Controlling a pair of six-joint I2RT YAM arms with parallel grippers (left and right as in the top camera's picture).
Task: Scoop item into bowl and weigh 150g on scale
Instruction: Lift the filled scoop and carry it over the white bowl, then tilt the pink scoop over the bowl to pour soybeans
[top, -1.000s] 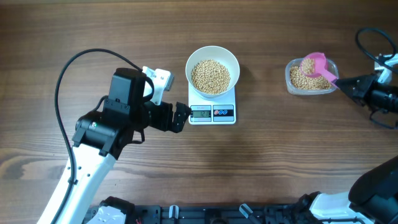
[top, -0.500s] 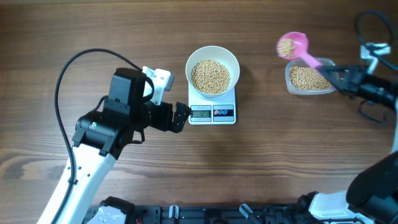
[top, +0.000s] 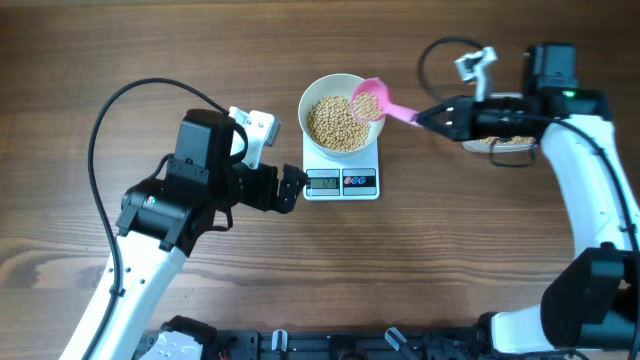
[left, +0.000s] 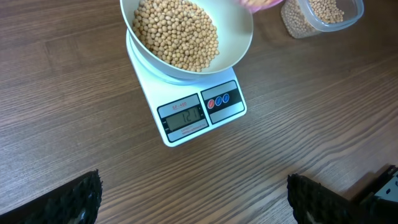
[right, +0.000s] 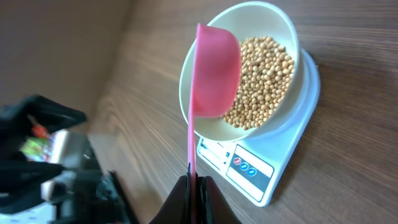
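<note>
The white bowl (top: 341, 150) sits on the white scale (top: 342, 181) at the table's middle, well filled with beige beans (top: 335, 122). A pink scoop (top: 368, 100) carrying beans hovers over the bowl's right rim, its handle pinched in my shut right gripper (top: 425, 117). From the right wrist, the scoop (right: 214, 68) stands edge-on above the bowl (right: 273, 22), with the gripper (right: 194, 186) clamped on its handle. My left gripper (top: 292, 188) is open and empty just left of the scale's front strip. Its fingers (left: 74, 199) frame bare wood below the scale (left: 149, 87).
The clear plastic tub of beans (top: 505, 143) stands to the right, mostly under my right arm; it also shows from the left wrist as the tub (left: 320, 15). A black cable loops over the table at the left (top: 110, 110).
My right arm has lifted the pink scoop out of the tub and carried it left, with beans in it, to the bowl's right rim. The left arm has stayed put.
</note>
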